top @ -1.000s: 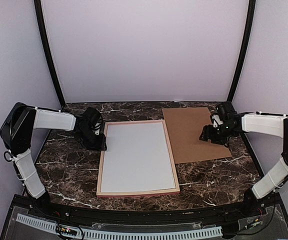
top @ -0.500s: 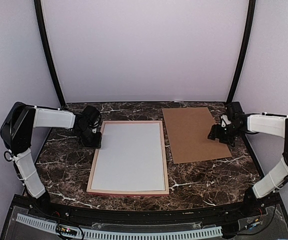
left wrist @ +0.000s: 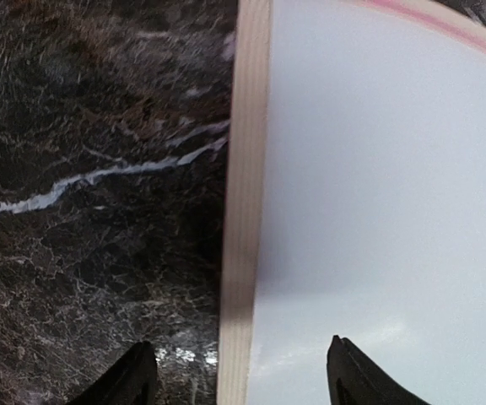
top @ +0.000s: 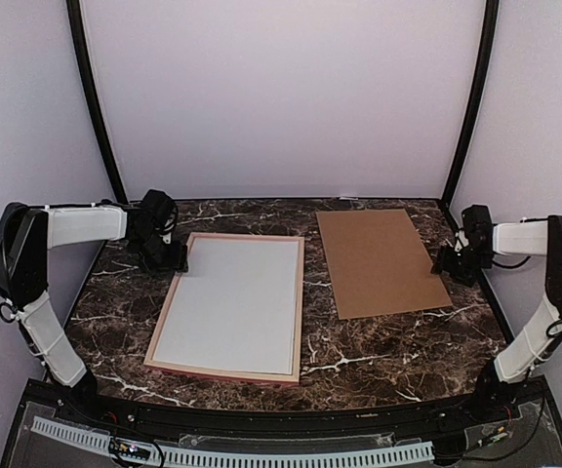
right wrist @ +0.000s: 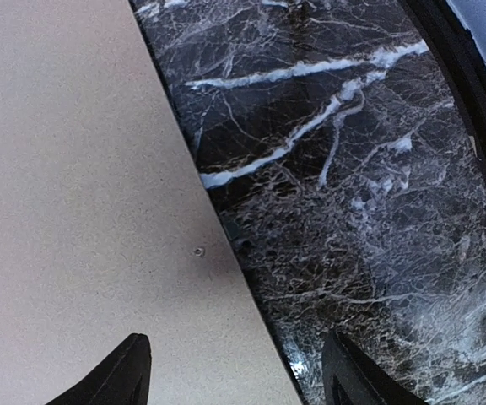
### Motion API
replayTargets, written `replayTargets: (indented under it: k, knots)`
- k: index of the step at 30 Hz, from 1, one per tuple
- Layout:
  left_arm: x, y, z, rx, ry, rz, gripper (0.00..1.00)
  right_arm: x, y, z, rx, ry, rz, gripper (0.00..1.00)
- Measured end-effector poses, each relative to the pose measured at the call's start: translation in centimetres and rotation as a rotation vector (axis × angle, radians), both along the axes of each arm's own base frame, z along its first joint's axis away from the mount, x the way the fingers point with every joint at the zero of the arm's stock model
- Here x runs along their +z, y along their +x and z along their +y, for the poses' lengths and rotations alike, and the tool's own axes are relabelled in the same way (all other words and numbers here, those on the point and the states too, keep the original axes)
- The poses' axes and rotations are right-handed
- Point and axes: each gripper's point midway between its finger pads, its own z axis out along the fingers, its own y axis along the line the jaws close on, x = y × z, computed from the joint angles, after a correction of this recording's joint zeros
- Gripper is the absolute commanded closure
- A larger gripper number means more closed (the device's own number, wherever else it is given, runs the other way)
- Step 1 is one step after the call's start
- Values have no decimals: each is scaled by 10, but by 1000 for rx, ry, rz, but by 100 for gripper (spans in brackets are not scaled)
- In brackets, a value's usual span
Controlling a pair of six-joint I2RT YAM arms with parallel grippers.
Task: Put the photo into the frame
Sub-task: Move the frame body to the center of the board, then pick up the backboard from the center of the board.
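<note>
Pink frame (top: 170,300) flat on marble (top: 388,346), photo (top: 230,304) inside, white back up

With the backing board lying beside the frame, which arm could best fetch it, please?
Right, probably. The right gripper hangs open over the right edge of the backing board. The left gripper, open too, sits at the far-left corner of the frame, which lies between it and the board.

The frame (top: 220,371), thin pink wood, lies flat and skewed on the bench (top: 388,341); the photo (top: 232,302) fills it, white back up.
</note>
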Motion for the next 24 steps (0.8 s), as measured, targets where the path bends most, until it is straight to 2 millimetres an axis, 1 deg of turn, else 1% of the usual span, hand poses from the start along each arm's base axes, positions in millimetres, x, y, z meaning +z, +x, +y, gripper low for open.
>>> replayTargets:
  k: [4,5,7,8,10,12,14,16,19,21,24]
  knots:
    - [43,6,-33,-60,-119,-115,25,-6,2,-1,0,1,7,30]
    - [58,7,-48,-88,-168,-155,25,-6,3,-1,2,2,3,30]
    - [81,8,-78,-145,-249,-209,25,-6,4,0,5,6,-3,30]
    - [88,9,-91,-168,-283,-227,25,-6,4,0,7,9,-5,30]
    - [104,6,-124,-228,-358,-258,25,-8,4,2,11,19,-7,31]
    - [112,1,-156,-291,-417,-268,24,-10,3,4,16,31,-7,31]
    - [114,-4,-186,-346,-458,-262,24,-14,2,5,20,45,-5,32]
    - [109,-8,-218,-397,-491,-245,25,-19,-1,7,25,57,2,32]
    - [94,-13,-261,-462,-511,-208,24,-22,-3,10,31,67,-2,33]
    - [84,-16,-286,-498,-515,-189,24,-22,-2,10,33,71,-15,32]
    - [74,-20,-328,-555,-524,-180,24,-22,-2,12,37,78,-33,33]
